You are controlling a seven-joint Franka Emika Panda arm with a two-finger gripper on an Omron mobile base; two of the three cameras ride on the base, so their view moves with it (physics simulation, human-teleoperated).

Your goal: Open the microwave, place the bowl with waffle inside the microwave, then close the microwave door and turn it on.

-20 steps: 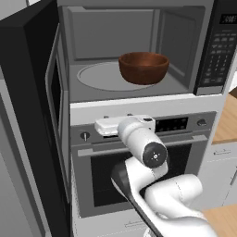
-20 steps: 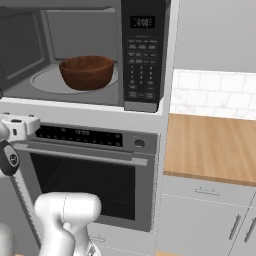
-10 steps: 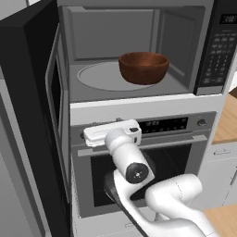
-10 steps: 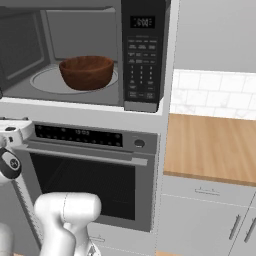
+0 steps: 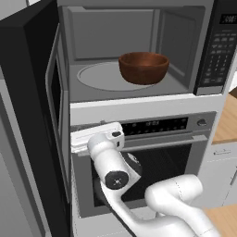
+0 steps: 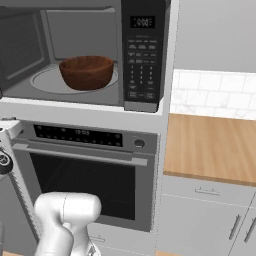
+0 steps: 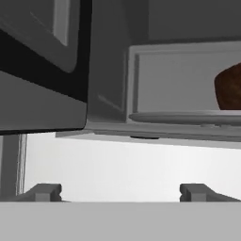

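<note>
The microwave (image 5: 139, 99) stands open, its grey cavity in full sight. Its black glass door (image 5: 28, 115) is swung out to the left and fills the upper left of the hand view (image 7: 42, 70). The reddish-brown bowl (image 5: 143, 67) (image 6: 86, 72) rests on the right part of the turntable (image 5: 99, 76); its edge shows at right in the hand view (image 7: 229, 87). The waffle is hidden inside the bowl. My gripper (image 5: 95, 135) (image 6: 7, 130) (image 7: 122, 193) hangs below the cavity's left front corner, before the oven, open and holding nothing.
A silver oven (image 5: 162, 162) (image 6: 85, 175) with a horizontal handle sits directly under the microwave, behind my arm. The dark keypad (image 6: 142, 55) is at the microwave's right. A wooden counter (image 6: 215, 145) over grey cabinets (image 6: 205, 215) lies to the right.
My hand has swung left along the oven front, from its middle to under the cavity's left corner. Bowl and door have not moved.
</note>
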